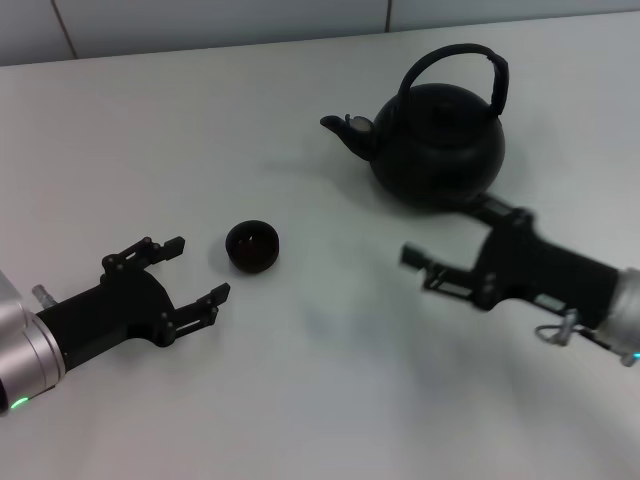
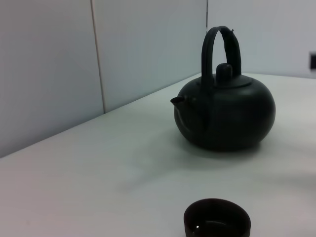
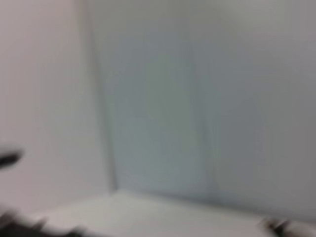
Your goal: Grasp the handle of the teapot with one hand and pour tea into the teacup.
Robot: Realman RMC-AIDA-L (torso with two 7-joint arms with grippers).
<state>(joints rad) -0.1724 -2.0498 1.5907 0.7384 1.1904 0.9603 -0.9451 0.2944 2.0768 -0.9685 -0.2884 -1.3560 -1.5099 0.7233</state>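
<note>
Teapot (image 1: 437, 142) stands upright on the table (image 1: 300, 390), handle (image 1: 455, 60) arched overhead, spout toward the cup (image 1: 251, 246). Right gripper (image 1: 425, 272) lies just beside the pot (fingers wide open, nothing held); left gripper (image 1: 185, 275) rests wide open, empty, beside the cup. A sound grasp would take the handle at its crown.

A black, round-bodied teapot (image 1: 437, 145) is sitting upright at the far right, its arched handle (image 1: 455, 62) standing up over the lid and its spout (image 1: 344, 128) pointing left. A small dark teacup (image 1: 252, 246) is resting upright nearer and left, well apart.
</note>
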